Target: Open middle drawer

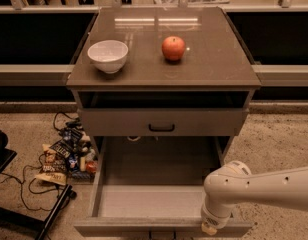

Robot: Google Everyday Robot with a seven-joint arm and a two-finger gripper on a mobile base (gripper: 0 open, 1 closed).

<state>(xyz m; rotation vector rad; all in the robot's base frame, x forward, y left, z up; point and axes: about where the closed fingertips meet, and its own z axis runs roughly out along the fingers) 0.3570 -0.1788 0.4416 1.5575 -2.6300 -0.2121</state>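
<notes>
The middle drawer of the grey-beige cabinet stands pulled far out towards me, and its plain grey inside is bare but for small white things at the back. Its front runs along the bottom of the view, with the black handle only just showing at the lower edge. My white arm comes in from the right. My gripper points down at the drawer's front edge, right of the handle. The top drawer above is shut.
A white bowl and a red apple sit on the cabinet top. Snack packets and cables lie on the floor to the left, beside a black stand. A dark bench runs behind the cabinet.
</notes>
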